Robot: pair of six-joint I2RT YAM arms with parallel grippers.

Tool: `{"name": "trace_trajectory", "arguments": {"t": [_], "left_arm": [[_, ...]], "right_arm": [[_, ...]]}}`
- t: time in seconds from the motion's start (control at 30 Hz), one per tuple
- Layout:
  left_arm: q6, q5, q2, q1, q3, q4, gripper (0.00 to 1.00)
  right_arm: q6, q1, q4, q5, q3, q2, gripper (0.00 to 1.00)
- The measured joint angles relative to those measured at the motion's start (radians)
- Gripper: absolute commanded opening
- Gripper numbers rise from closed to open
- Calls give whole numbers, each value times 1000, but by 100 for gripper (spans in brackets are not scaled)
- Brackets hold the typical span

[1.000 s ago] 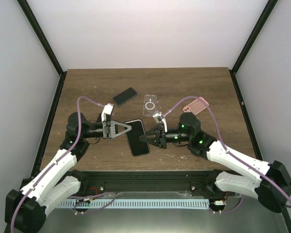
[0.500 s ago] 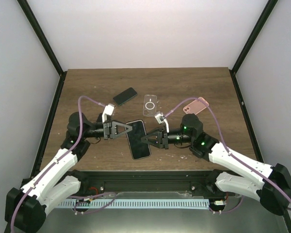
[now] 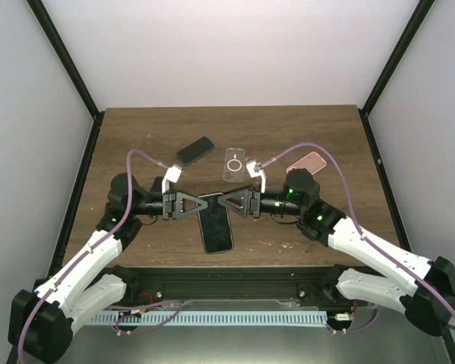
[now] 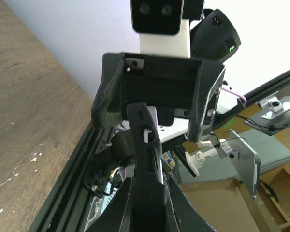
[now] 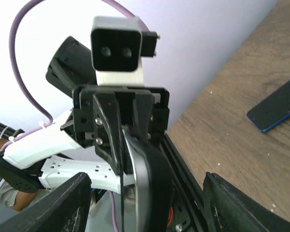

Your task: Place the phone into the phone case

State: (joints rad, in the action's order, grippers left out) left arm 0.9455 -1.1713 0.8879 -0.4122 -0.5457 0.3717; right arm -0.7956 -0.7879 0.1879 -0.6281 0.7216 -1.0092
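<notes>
The phone (image 3: 217, 224) is dark and glossy, with a black phone case (image 4: 146, 154) round its edge, and it hangs over the front middle of the table. My left gripper (image 3: 200, 203) is shut on its upper left edge. In the left wrist view the case's side with its button cut-outs stands between my left gripper's (image 4: 146, 180) fingers. My right gripper (image 3: 227, 202) stands open at the phone's upper right corner. In the right wrist view the phone's silver rim and black case (image 5: 152, 176) stand between the wide-apart fingers of my right gripper (image 5: 146, 198), touching neither.
A second dark phone (image 3: 196, 150) lies at the back left, also seen as a dark phone (image 5: 275, 108) in the right wrist view. A clear case with a ring (image 3: 234, 164) and a pink case (image 3: 306, 162) lie behind the grippers. The table's front edge (image 3: 227, 267) is close.
My left gripper has shut on the phone's left edge. My right gripper has opened, let go of the right edge and moved up toward the phone's top corner.
</notes>
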Motion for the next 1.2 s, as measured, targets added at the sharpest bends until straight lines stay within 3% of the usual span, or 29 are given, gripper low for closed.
{"name": "trace_trajectory", "arguments": {"t": [0.3,0.53,0.77,0.87,0.97,1.07,1.2], "left_arm": [[-21,-38,26,0,0,0,0],[-98,-23,31,0,-19,-108,0],[-302,-7,71,-1,-158,-411,0],[-364,-4,90,-1,-185,-484,0],[-388,-2,98,-1,-189,-513,0],[-390,31,99,-5,-187,-520,0],[-346,54,95,-4,-176,-488,0]], "right_arm": [[3,0,-17,3,63,-71,48],[18,7,-39,-7,65,-71,2],[53,17,-52,-18,79,-61,1],[66,18,-76,-10,83,-62,10],[71,18,-98,-2,83,-61,39],[56,18,-113,24,77,-56,60],[43,18,-108,31,49,-5,69]]}}
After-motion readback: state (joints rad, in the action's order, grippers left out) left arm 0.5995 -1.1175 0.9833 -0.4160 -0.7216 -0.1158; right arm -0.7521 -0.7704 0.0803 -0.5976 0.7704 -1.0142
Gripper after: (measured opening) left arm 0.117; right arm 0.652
